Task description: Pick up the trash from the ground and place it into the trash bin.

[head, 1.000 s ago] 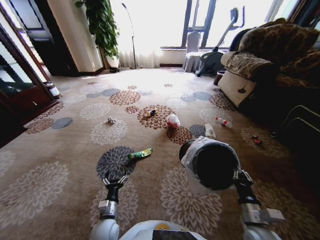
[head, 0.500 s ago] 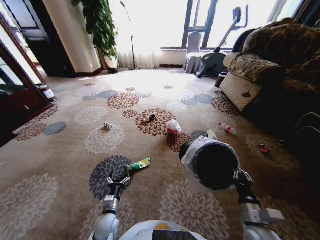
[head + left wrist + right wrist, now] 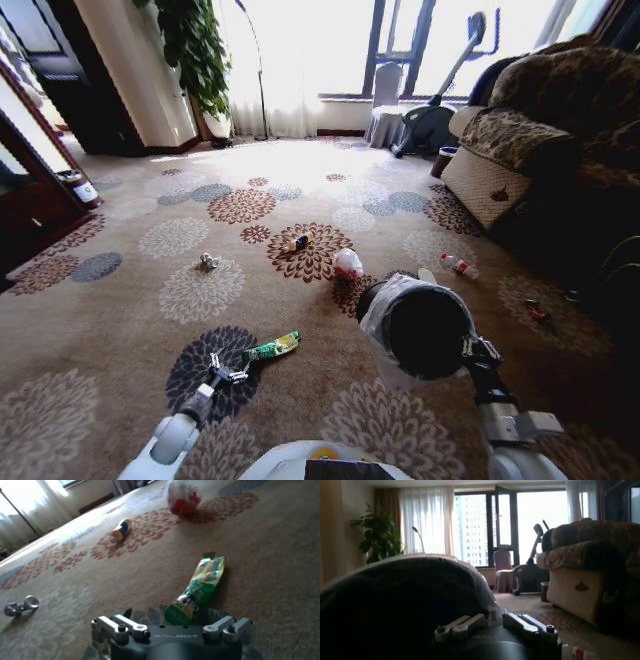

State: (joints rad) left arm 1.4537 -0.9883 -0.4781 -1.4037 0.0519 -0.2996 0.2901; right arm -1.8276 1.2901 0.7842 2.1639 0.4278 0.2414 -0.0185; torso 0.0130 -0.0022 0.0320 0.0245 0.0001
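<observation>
While the right gripper (image 3: pixel 478 349) was clamped on the rim of the round black trash bin (image 3: pixel 425 330) with its grey liner, the left gripper (image 3: pixel 222 372) hung spread just short of the crumpled green wrapper (image 3: pixel 273 347) on the patterned carpet (image 3: pixel 120 330). A good grasp would straddle the wrapper's near end, low, before closing.

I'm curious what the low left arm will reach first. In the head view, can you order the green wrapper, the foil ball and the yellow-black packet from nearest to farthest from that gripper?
From the left gripper:
1. Green wrapper, just ahead on the carpet.
2. Silvery foil ball, farther out, slightly left.
3. Yellow-black packet, farthest, ahead and to the right.
</observation>
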